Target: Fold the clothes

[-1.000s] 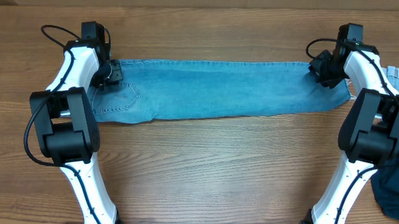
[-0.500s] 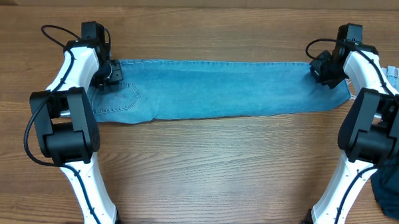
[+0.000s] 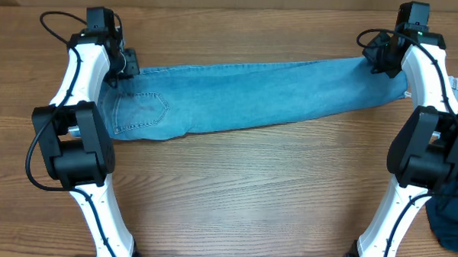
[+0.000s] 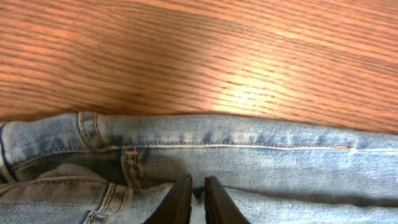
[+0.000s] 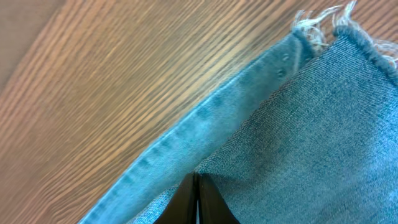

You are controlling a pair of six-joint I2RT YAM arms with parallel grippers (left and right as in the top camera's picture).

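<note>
Two pincers of mine are both closed on the jeans (image 3: 245, 95), which lie stretched in one long strip from left to right across the far part of the table (image 3: 234, 197). My left pincer (image 3: 126, 66) pinches a fold of denim by the waistband at the far left corner. My right pincer (image 3: 384, 61) pinches the edge seam near the frayed hem at the far right.
</note>
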